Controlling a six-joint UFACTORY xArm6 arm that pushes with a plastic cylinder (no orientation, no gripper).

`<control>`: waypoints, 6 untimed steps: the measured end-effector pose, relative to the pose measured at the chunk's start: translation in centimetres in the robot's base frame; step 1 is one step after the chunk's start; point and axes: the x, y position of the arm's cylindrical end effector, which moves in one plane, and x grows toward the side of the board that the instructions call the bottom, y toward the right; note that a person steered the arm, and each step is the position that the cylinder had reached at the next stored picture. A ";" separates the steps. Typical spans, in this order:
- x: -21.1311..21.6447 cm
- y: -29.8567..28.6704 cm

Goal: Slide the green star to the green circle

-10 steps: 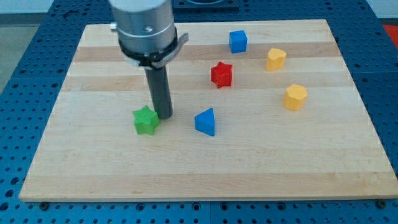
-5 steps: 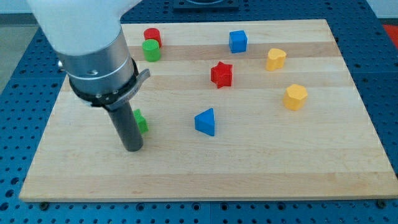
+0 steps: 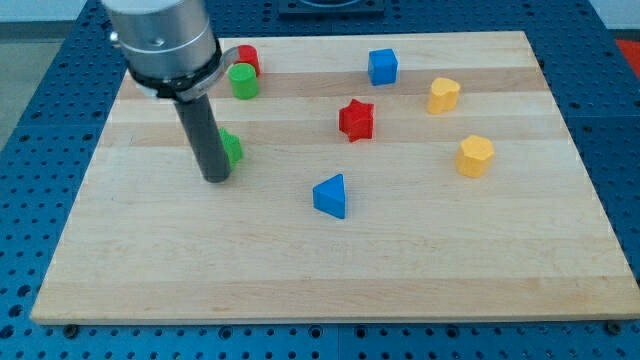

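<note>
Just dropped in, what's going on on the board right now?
My tip sits at the lower left of the green star, which the rod partly hides. The green circle lies above it toward the view's top, beside the red cylinder. The star has not reached it yet.

Sitting on the wooden board [image 3: 400, 260]: red cylinder [image 3: 246, 57] at the view's top left, blue cube [image 3: 382, 66], red star [image 3: 356, 119], blue triangle [image 3: 331, 196], two yellow blocks [image 3: 444, 95] [image 3: 475, 156] lying at the view's right.
</note>
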 end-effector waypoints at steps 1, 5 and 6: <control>-2.0 0.0; -4.5 -1.7; -5.5 -1.3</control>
